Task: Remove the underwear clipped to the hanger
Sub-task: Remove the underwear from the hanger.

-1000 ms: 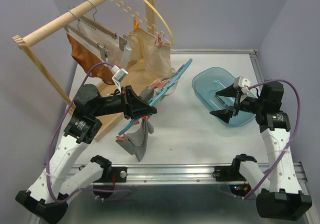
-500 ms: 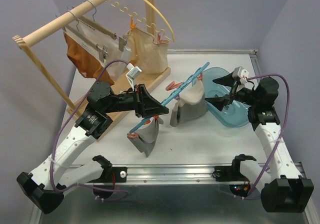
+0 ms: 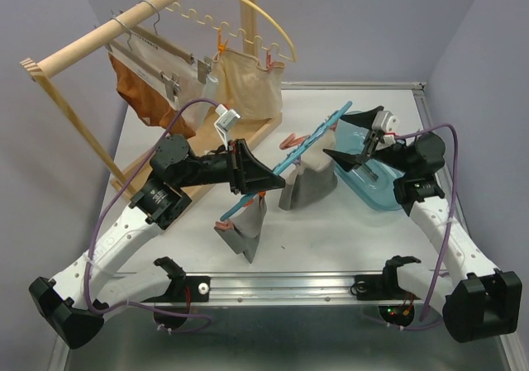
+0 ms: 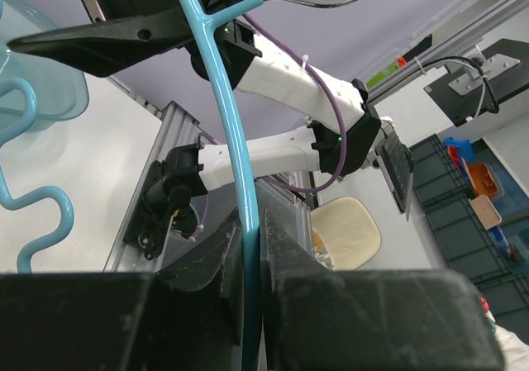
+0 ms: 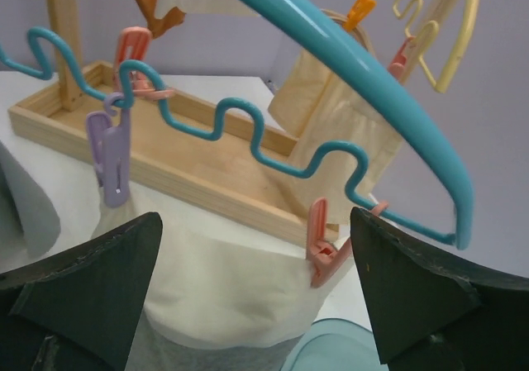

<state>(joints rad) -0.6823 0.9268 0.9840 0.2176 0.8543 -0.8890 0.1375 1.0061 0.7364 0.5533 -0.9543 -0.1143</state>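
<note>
My left gripper (image 3: 258,179) is shut on a teal wavy hanger (image 3: 307,144), its bar pinched between the fingers (image 4: 245,247). A grey and cream pair of underwear (image 3: 311,180) hangs from it by a pink clip (image 5: 324,247) and a purple clip (image 5: 111,158); its cream part (image 5: 223,292) is in the lower middle of the right wrist view. Another grey pair (image 3: 242,233) hangs from the hanger's near end. My right gripper (image 3: 345,143) is open, its jaws wide apart, right beside the cream and grey pair. Rust-orange (image 3: 142,98) and beige (image 3: 245,90) underwear hang on the rack.
A wooden rack (image 3: 107,32) with a yellow hanger (image 3: 269,22) stands at the back left, its base (image 5: 198,168) just behind the teal hanger. A clear blue tub (image 3: 376,181) lies under my right gripper.
My right gripper has moved left from the tub up to the cream and grey pair. My left gripper has swung the teal hanger right and away from the rack.
</note>
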